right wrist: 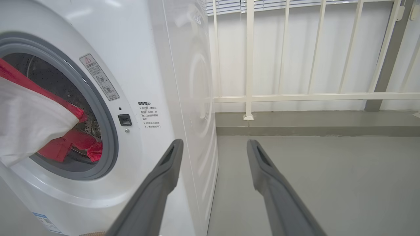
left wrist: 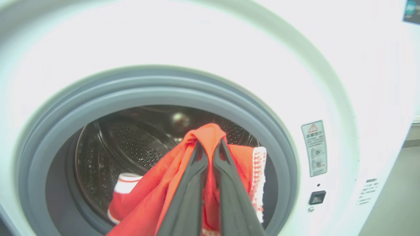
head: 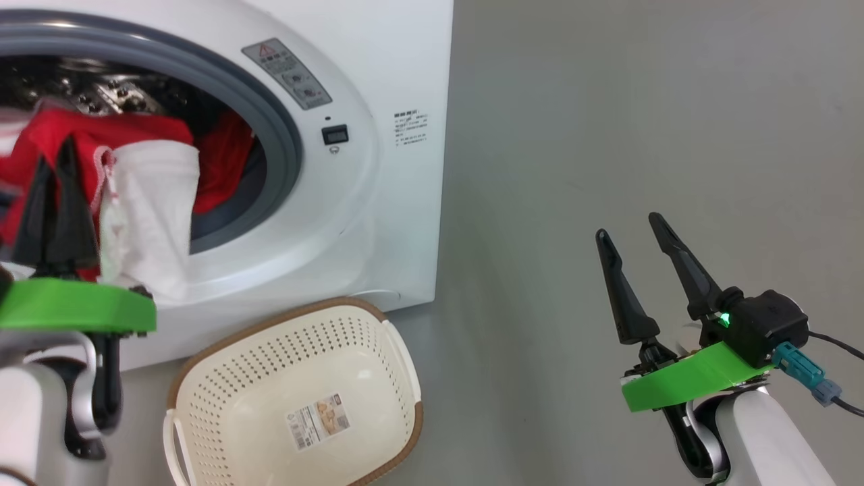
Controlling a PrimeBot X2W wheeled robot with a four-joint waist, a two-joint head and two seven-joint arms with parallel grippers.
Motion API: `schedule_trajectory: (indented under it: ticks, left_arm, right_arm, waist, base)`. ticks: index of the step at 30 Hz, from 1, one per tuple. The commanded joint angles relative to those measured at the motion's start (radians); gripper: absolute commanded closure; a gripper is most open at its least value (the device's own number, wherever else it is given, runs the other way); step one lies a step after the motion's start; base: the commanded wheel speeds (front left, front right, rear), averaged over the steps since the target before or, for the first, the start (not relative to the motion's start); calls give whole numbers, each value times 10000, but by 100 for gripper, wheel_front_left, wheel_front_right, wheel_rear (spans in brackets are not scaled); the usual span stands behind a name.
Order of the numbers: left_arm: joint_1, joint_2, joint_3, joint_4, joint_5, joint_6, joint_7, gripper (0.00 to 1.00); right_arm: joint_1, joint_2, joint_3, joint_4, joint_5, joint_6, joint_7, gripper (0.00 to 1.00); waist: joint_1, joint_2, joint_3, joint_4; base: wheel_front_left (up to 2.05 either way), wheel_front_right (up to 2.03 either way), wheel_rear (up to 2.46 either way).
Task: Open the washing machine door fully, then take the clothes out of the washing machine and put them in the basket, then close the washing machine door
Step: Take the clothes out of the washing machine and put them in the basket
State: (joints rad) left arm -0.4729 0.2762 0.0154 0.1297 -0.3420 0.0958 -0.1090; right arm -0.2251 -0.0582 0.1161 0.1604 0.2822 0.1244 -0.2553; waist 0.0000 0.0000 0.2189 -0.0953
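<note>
Grey floor (head: 607,135) lies nearest me, with the empty basket (head: 223,391) just before the washing machine (head: 378,202). My right gripper (head: 628,225) hangs spread. My left gripper (head: 55,150) pinches the clothes (head: 108,131) at the mouth of the drum (left wrist: 131,144); I'd pull back slowly, clearing the rubber ring (head: 283,135), then lower.

Warning-triangle label (head: 287,73) on washing machine (head: 405,236); printed text (head: 410,128) beside it illegible.
</note>
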Motion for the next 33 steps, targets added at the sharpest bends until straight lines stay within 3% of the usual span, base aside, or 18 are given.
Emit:
schedule_trajectory:
  ticks: [1, 8, 16, 25, 33]
  left_arm:
    - [74, 458, 310, -572, 85, 92, 75, 100]
    - [938, 526, 251, -2647, 154, 433, 910, 100]
    - [1953, 158, 51, -2914, -154, 607, 1403, 100]
    - [2598, -698, -610, -1258, -309, 650, 1000, 100]
    - [1581, -1039, -550, 1552, -1320, -250, 564, 100]
  right_arm:
    - [61, -17, 245, -234, 71, 63, -65, 0]
    - [339, -4, 204, -234, 103, 63, -65, 0]
    - [450, 24, 192, -328, 136, 63, -65, 0]
    - [334, 44, 86, -338, 104, 63, -65, 0]
    - [-101, 60, 247, -452, 78, 63, -65, 0]
  waist:
    - [0, 0, -218, -53]
    - [0, 0, -569, -105]
    - [0, 0, -434, -100]
    - [0, 0, 343, 37]
    - [0, 0, 1367, 54]
  base:
    - [0, 0, 0]
    - [0, 0, 0]
    - [0, 0, 0]
    - [0, 0, 0]
    - [0, 0, 0]
